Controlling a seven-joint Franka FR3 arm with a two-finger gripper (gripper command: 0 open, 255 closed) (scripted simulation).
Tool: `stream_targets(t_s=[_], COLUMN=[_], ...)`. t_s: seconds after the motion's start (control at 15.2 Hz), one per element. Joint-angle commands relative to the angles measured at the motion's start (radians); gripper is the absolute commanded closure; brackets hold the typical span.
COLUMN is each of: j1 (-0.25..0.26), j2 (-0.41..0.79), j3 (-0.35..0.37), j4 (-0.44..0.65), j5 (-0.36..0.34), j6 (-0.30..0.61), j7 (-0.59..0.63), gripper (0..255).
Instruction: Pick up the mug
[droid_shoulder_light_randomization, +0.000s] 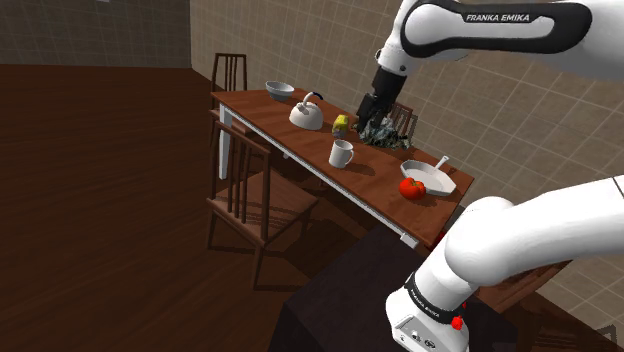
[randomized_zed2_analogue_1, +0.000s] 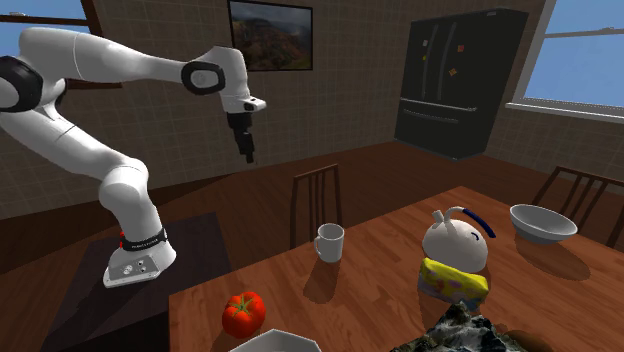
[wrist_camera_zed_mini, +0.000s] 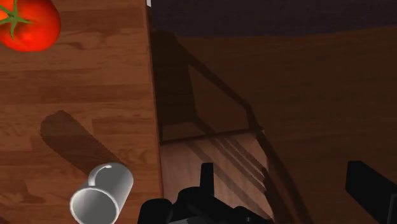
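Shoulder view: you are seeing the white mug (droid_shoulder_light_randomization: 341, 153) standing upright at the table's (droid_shoulder_light_randomization: 270, 115) long edge by the chairs, between kettle (droid_shoulder_light_randomization: 308, 112) and tomato (droid_shoulder_light_randomization: 411, 187). The gripper (droid_shoulder_light_randomization: 372, 105) is hanging well above. Second exterior view: the gripper (randomized_zed2_analogue_1: 248, 150) is hovering off the table, and the mug (randomized_zed2_analogue_1: 329, 242) is sitting near the edge beside a chair (randomized_zed2_analogue_1: 318, 172). Wrist view: the fingers (wrist_camera_zed_mini: 368, 184) are standing wide apart, gripping nothing. The mug (wrist_camera_zed_mini: 102, 194) is sitting just inside the table edge, apart from them.
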Motion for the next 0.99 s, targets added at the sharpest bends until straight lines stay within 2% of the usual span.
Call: stream_targets(t_s=[0.0,0.46,0.92], j1=[-0.005,-0.012,-0.025], j2=[0.063,0.309,0.582], j3=[-0.029,-0.119,-0.188], j4=[0.008,0.091,0.234], j5=[-0.013,-0.023,0.028], j6=[0.051,0.196,0.302], j7=[-0.034,-0.15,-0.282], gripper=[0,0,0])
